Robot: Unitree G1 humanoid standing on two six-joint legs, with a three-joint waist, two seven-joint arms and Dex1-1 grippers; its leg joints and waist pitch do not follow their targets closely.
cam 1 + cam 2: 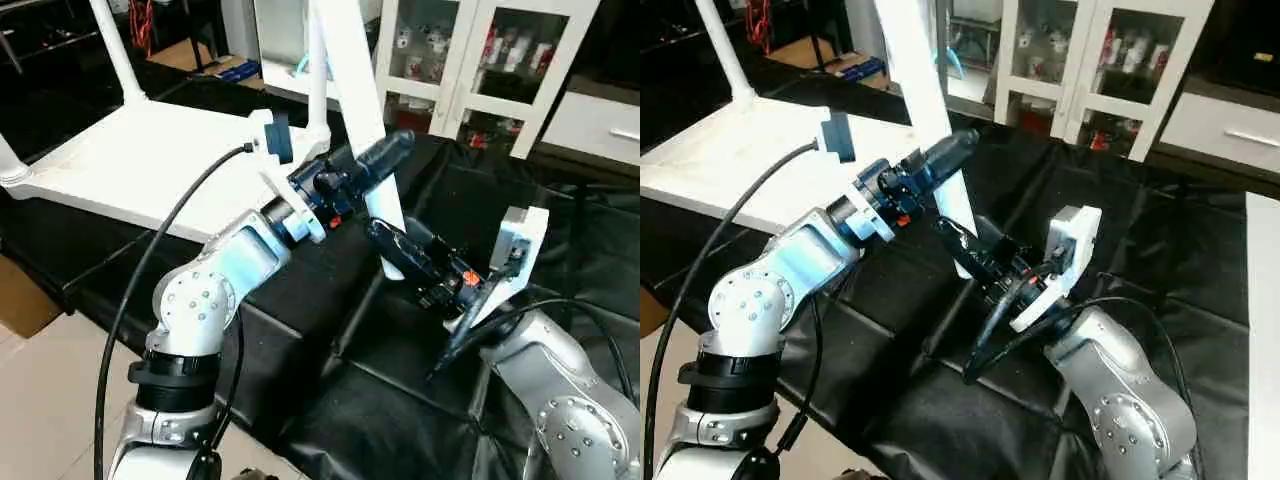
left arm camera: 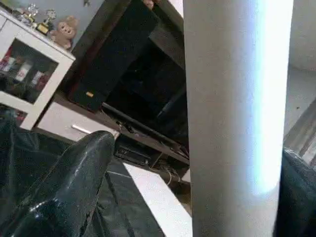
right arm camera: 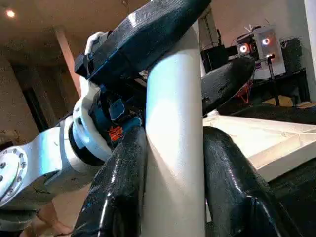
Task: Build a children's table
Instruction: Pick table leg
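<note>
- A white tube leg (image 1: pixel 352 70) is held slanted above the black-covered worktop (image 1: pixel 560 250), its lower end low between the two hands and its upper part rising past the top of the head views.
- The right hand (image 3: pixel 174 163) is closed on the leg: in the right wrist view both black fingers (image 3: pixel 118 187) are pressed against opposite sides of the tube.
- The left hand (image 1: pixel 385 165) is set around the same leg just above the right hand, with its fingers spread wide; in the left wrist view one finger (image 2: pixel 69 182) is seen well clear of the tube, so no grip is judged there.
- The upturned tabletop (image 1: pixel 130 160) lies to the robot's left on the worktop, with other legs (image 1: pixel 117 50) already standing in its corner sockets.
- Risk: with a single grip near the low end, the long leg could pivot or slide through the fingers, since most of its length stands above the hold.
- Risk: a swing of the tilted leg could strike the legs already fitted, or the glass-door cabinet (image 1: pixel 470 50) behind the worktop.
- Risk: if the left hand is closed off-centre, the tube could be pushed aside and twisted within the right grip.
</note>
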